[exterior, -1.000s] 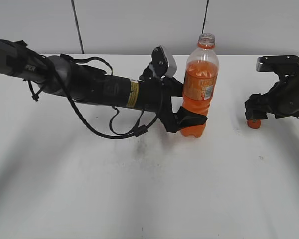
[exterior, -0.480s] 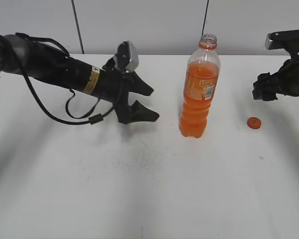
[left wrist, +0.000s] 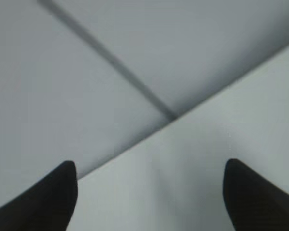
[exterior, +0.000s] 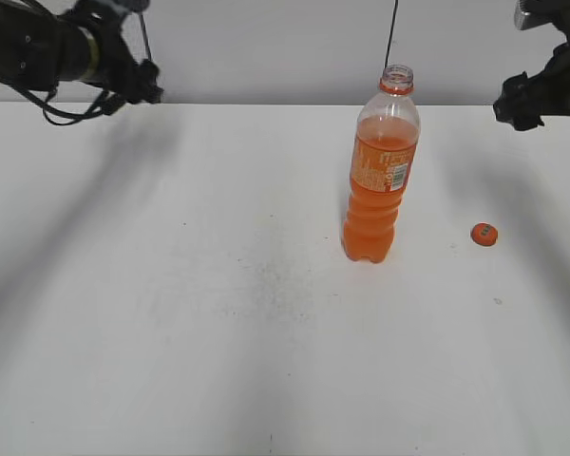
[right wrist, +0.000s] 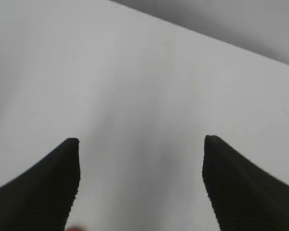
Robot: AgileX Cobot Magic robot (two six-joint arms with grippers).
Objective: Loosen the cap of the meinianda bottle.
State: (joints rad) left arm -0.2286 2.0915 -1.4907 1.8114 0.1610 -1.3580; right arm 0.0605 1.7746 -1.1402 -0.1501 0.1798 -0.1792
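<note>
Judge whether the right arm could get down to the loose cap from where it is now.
Probably yes: the cap lies alone on bare table, clear of the bottle, and the right gripper is open and empty.

Orange drink is filling the clear meinianda bottle, its orange label showing a white patch. The small cap is showing orange on the white table, below the black right pincer.

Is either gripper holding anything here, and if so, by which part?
Nothing is held. Both the left gripper and right gripper are open and empty. The bottle stands alone, and its cap lies on the table.
</note>
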